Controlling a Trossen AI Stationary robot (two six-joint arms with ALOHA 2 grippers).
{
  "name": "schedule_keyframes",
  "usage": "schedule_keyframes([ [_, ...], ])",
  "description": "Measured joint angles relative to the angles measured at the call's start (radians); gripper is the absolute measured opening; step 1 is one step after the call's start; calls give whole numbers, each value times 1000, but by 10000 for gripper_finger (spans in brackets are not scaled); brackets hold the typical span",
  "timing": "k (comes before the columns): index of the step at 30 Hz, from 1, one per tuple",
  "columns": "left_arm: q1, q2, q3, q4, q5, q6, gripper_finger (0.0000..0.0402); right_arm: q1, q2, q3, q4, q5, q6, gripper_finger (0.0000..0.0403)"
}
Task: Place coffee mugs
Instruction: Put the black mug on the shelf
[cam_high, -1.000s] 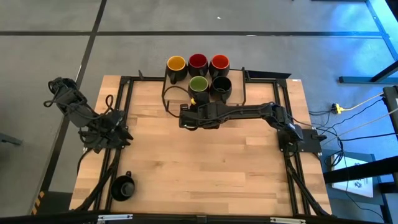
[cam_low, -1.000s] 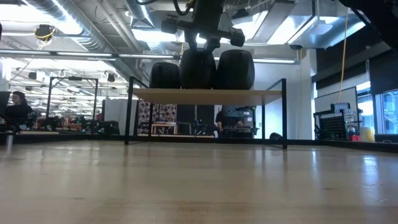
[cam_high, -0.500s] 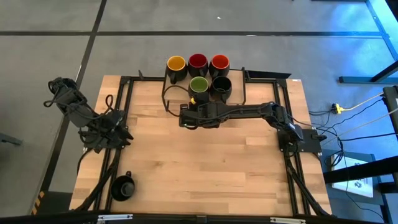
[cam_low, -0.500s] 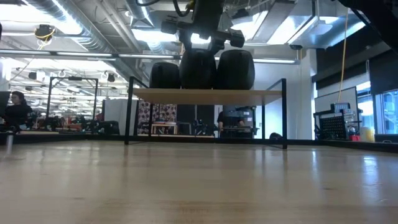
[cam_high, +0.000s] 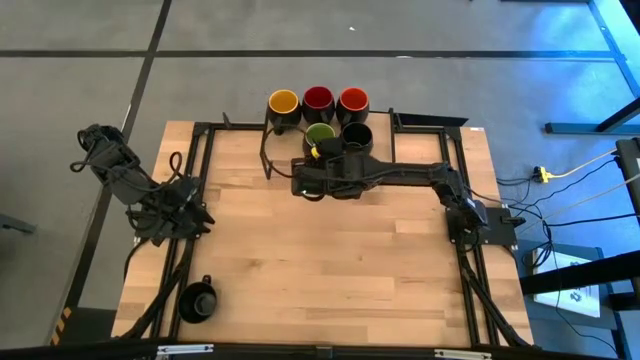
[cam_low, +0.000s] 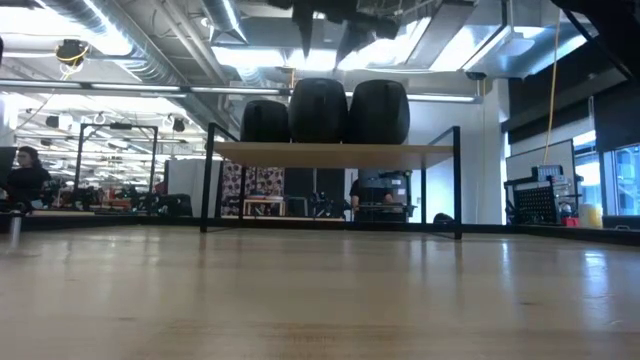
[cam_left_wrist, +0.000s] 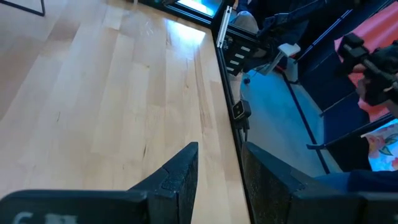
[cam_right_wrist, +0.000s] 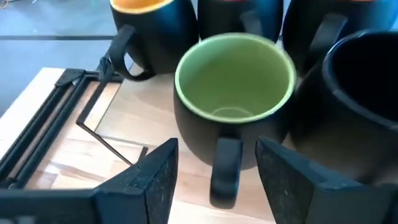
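Five coffee mugs stand on the wooden shelf (cam_low: 430, 152) at the table's far edge. The back row has yellow (cam_high: 284, 102), red (cam_high: 318, 98) and orange-red (cam_high: 352, 99) insides. In front stand the green one (cam_right_wrist: 235, 74) and a black one (cam_high: 357, 135). Another black mug (cam_high: 197, 300) sits on the table near left. My right gripper (cam_low: 324, 45) hangs open above the green mug (cam_low: 318, 110), clear of it; in the right wrist view the mug's handle (cam_right_wrist: 225, 168) shows between its fingers. My left gripper (cam_left_wrist: 219, 168) waits open at the table's left (cam_high: 172, 215).
Black frame rails (cam_high: 190, 200) and cables run along both sides of the table. Bare wooden tabletop (cam_high: 320, 260) lies between the arms. A person (cam_low: 25, 178) sits far off in the room behind the table.
My right gripper has opened and let go of the green mug, then risen straight up clear of it. The green mug stays upright on the shelf beside the black one.
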Motion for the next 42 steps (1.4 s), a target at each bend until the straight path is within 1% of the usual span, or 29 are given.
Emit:
schedule_keyframes([
  [2,0,0,0,0,0,0,119,8,-2,18,-16,2,-1,202],
  [4,0,0,0,1,0,0,119,22,-19,8,3,-13,-13,202],
  [8,0,0,0,4,-1,-1,119,87,-29,15,77,-56,-80,202],
  [13,0,0,0,8,-13,-1,119,201,-22,0,278,-128,-238,202],
  [18,0,10,0,6,-18,-2,119,314,-1,-57,452,-217,-362,202],
  [21,0,43,0,5,-5,-9,119,369,7,-114,558,-258,-362,202],
  [23,0,76,0,3,24,-8,119,403,10,-155,590,-262,-339,202],
  [27,-14,154,-6,2,79,-30,119,462,11,-253,707,-261,-275,202],
  [31,-75,255,-30,8,134,-88,119,524,10,-324,803,-261,-196,202],
  [33,-120,306,-38,1,147,-135,119,557,11,-343,808,-262,-170,202],
  [36,-198,374,-39,2,148,-232,119,601,10,-359,826,-260,-125,202],
  [42,-370,501,-39,7,159,-448,119,653,11,-364,820,-232,-122,202],
])
